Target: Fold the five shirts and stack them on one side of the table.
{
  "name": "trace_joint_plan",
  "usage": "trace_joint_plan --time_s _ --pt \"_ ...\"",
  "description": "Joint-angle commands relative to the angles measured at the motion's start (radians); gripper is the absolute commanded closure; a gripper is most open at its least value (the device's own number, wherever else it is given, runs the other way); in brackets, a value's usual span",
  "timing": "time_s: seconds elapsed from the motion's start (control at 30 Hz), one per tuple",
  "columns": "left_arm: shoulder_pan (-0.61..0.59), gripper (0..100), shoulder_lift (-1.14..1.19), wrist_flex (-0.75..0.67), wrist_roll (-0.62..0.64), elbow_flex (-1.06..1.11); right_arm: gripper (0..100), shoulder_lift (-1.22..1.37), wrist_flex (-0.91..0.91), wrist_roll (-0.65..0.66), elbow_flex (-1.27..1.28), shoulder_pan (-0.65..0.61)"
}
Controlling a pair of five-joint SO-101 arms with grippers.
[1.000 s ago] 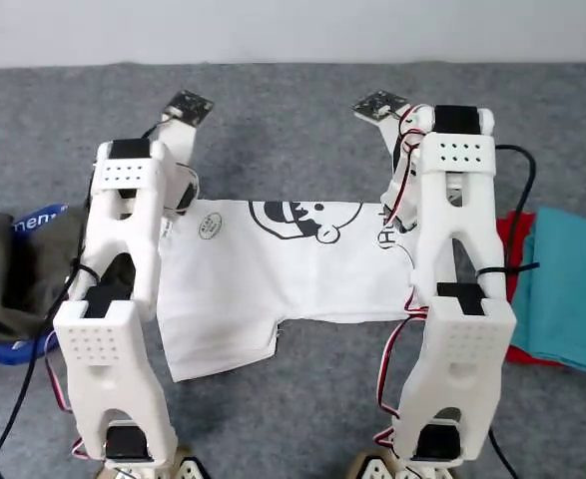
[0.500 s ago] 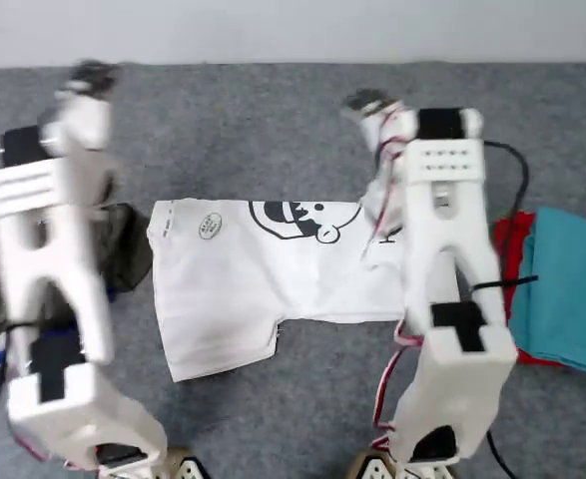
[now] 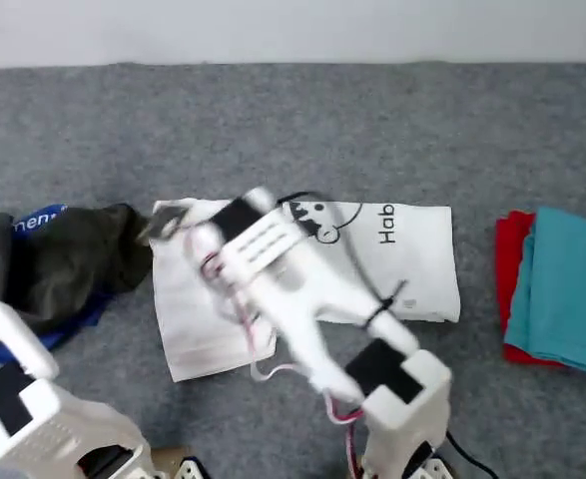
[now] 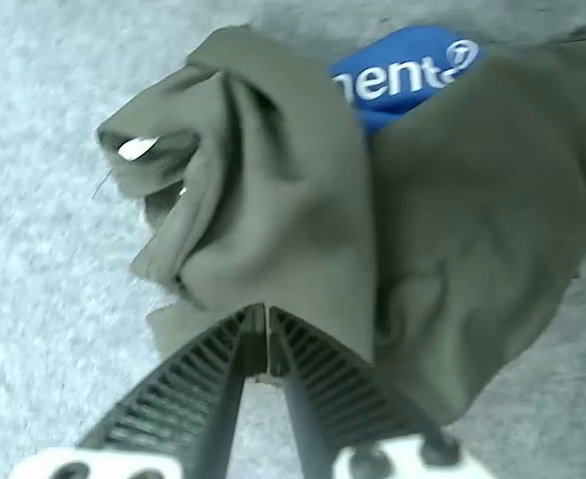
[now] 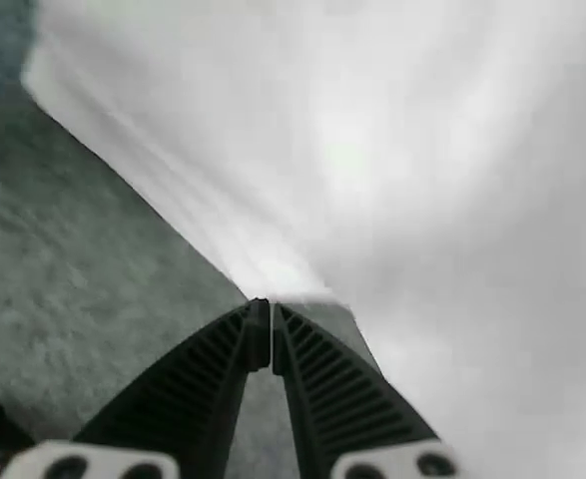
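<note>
- The left gripper (image 4: 268, 344) hung over the olive shirt (image 4: 273, 200), its two ribbed fingers (image 4: 208, 374) pressed together at the tips. I could not tell whether any cloth was caught between them.
- The left wrist view gave the olive shirt close up: crumpled, in deep folds, lying over a blue shirt (image 4: 402, 70) with white print, grey table (image 4: 43, 150) beside it.
- The high view set that pair in place: the olive shirt (image 3: 73, 259) and blue shirt (image 3: 38, 220) lay bunched at the left side of the table (image 3: 273, 120), near the white shirt (image 3: 412, 259).
- The high view also showed the left arm (image 3: 33, 414) low in the near left corner.
- The right gripper (image 3: 158, 225) sat at the near edge of the white shirt, its arm slanting across the cloth.
- In the right wrist view the right gripper (image 5: 271, 334) had its fingers (image 5: 213, 374) closed tip to tip just at the edge of the white shirt (image 5: 422, 150), where cloth met table (image 5: 73, 249). Whether they pinched that edge was unclear.
- The white shirt lay flat mid-table, black print facing up.
- At the right side, well apart from the white shirt, a teal shirt (image 3: 567, 289) lay folded on a red shirt (image 3: 512, 289).
</note>
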Motion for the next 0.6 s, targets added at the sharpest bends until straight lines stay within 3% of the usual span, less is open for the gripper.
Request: trace_joint_plan --time_s 0.0,0.33,0.57 --pt "-0.043 99 -0.012 -0.005 -0.009 -0.039 98.8 0.033 -0.073 -0.009 -0.009 -0.096" --pt "-0.077 99 -0.014 -0.026 -0.009 -0.038 98.8 0.077 -0.266 -0.009 -0.003 -0.159" --pt "-0.072 99 -0.014 -0.026 -0.009 -0.038 98.8 0.177 -0.179 -0.003 -0.008 -0.252"
